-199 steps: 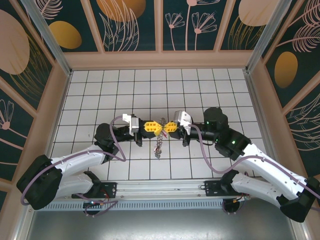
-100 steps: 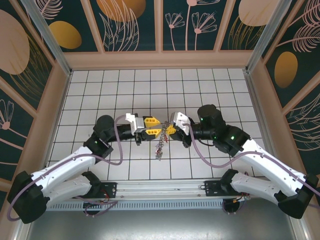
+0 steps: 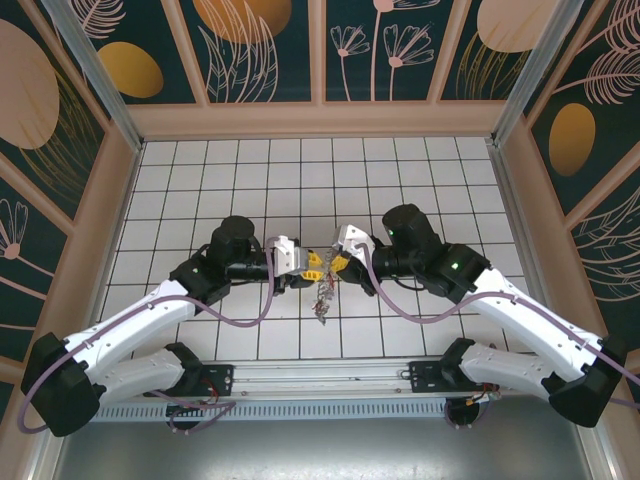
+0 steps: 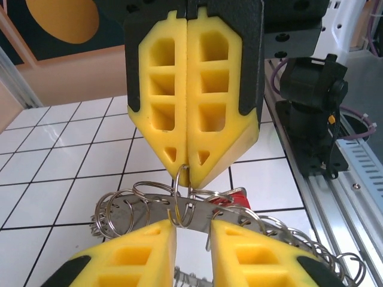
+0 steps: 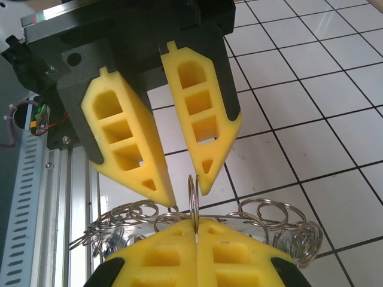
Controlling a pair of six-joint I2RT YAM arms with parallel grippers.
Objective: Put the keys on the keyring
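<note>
The keyring [image 3: 322, 292] hangs above the tiles between the two grippers, a flat grey band [image 4: 122, 211] fringed with small split rings. My right gripper [image 5: 196, 222] is shut on one upright small ring [image 5: 193, 190] of the keyring. In the left wrist view it [image 4: 188, 172] comes down from above, pinching that ring. My left gripper [image 4: 192, 226] faces it tip to tip, open, with that ring in the gap between its fingers [image 5: 205, 179]. One of the keys, with a red head [image 4: 237, 196], hangs behind the band.
White tiled floor [image 3: 200, 180] with wooden walls all round. The aluminium rail [image 3: 320, 408] with the arm bases runs along the near edge. The right arm's base and cables [image 4: 311, 101] stand close behind the grippers in the left wrist view.
The left gripper was shut one second ago and now stands open around the small ring. Both arms have lowered and turned their wrists; the keyring still hangs from the right gripper.
</note>
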